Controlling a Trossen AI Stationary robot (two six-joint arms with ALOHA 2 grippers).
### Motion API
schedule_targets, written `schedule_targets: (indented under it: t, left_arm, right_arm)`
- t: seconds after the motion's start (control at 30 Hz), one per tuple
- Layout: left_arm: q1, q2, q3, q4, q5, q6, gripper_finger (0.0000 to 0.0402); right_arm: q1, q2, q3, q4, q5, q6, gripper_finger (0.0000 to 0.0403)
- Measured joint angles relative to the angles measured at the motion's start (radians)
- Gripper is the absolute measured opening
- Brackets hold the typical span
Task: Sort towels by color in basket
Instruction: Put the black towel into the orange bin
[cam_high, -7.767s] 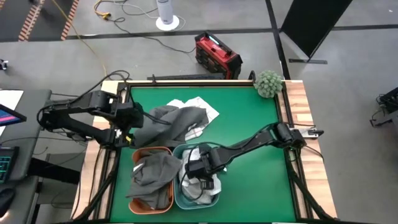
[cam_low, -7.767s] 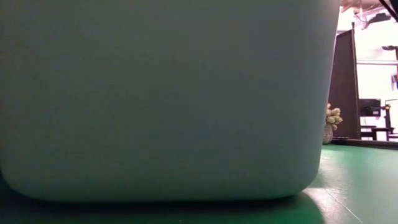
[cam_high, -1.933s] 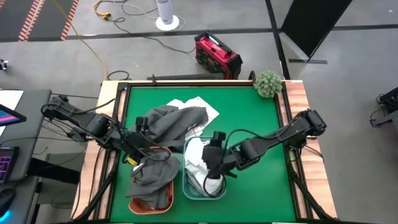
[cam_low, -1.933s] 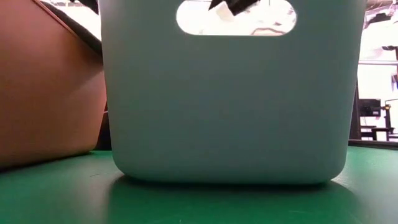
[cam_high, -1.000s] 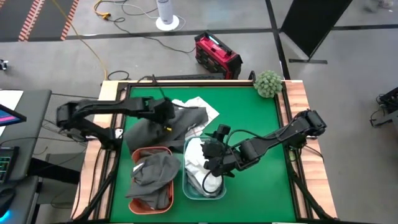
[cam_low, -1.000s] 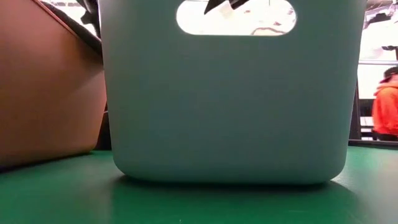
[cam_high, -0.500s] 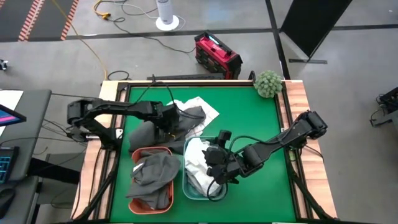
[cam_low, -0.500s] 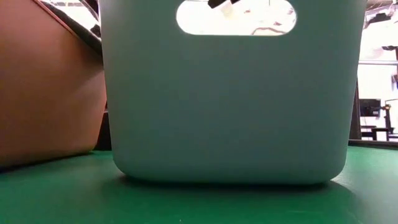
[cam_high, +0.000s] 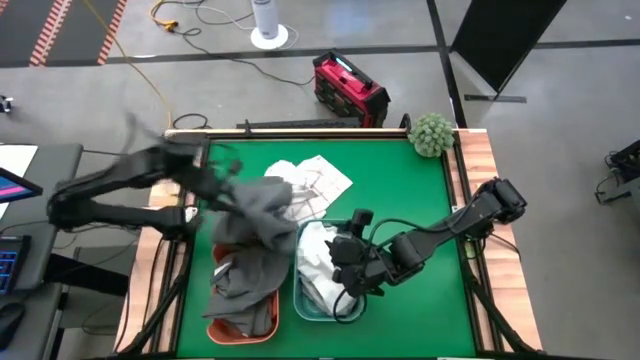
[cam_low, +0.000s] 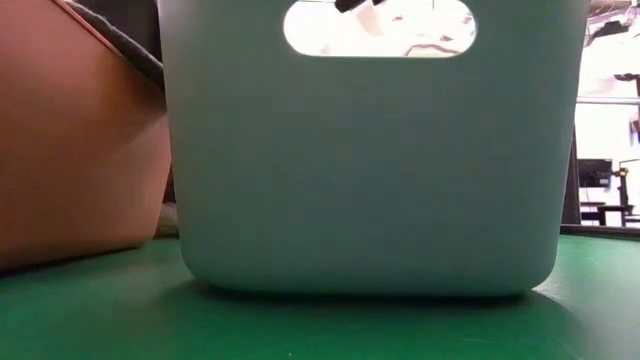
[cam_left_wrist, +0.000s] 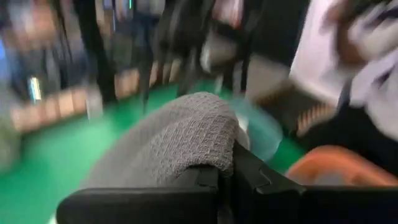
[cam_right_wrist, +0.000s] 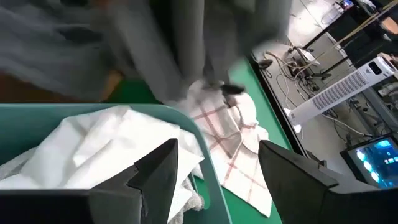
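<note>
- I take the pale teal plastic basket (cam_high: 322, 300) as my landmark; the round-cornered rust-orange plastic basket (cam_high: 215, 325) sits just off its left side on the green felt-topped table (cam_high: 410, 190).
- The step in hand, as I judge it, is carrying a dark grey towel over to the orange basket: my left gripper (cam_high: 232, 190) is clamped tight on the dark grey knitted cloth towel (cam_high: 262, 215), which hangs lifted just behind and left of the teal basket, its lower end trailing toward the dark grey towels already heaped in the orange basket (cam_high: 245, 285).
- The white towels (cam_high: 318, 262) fill the teal basket. One white towel with thin red check lines (cam_high: 322, 180) lies flat on the table behind it.
- My right gripper (cam_high: 352, 268) hovers over the teal basket's right rim, fingers apart and holding nothing.
- The next move calls for swinging the grey towel fully over the orange basket before releasing, keeping its tail clear of the teal rim; the left arm is blurred, so its exact position is probably only roughly as I put it.
- I can read no brand, label or writing anywhere.
</note>
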Motion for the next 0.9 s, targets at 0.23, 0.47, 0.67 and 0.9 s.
schedule_targets:
  t: [0.23, 0.47, 0.67, 0.9]
  left_arm:
    - [-0.027, -0.271, 0.001, 0.316, 0.076, -0.202, 0.0002]
    - [-0.060, -0.341, 0.002, 0.649, 0.062, -0.417, 0.0002]
    - [-0.080, -0.283, 0.001, 0.890, 0.036, -0.622, 0.0013]
    - [-0.132, -0.144, 0.001, 1.155, -0.020, -0.703, 0.0016]
  right_arm:
    - [-0.032, 0.000, 0.000, 0.002, 0.001, 0.017, 0.0255]
    - [-0.078, 0.000, 0.000, 0.004, 0.001, 0.045, 0.0255]
    - [-0.097, 0.000, -0.042, 0.017, -0.003, 0.046, 0.0255]
    - [-0.127, 0.000, -0.086, 0.019, -0.004, 0.053, 0.0255]
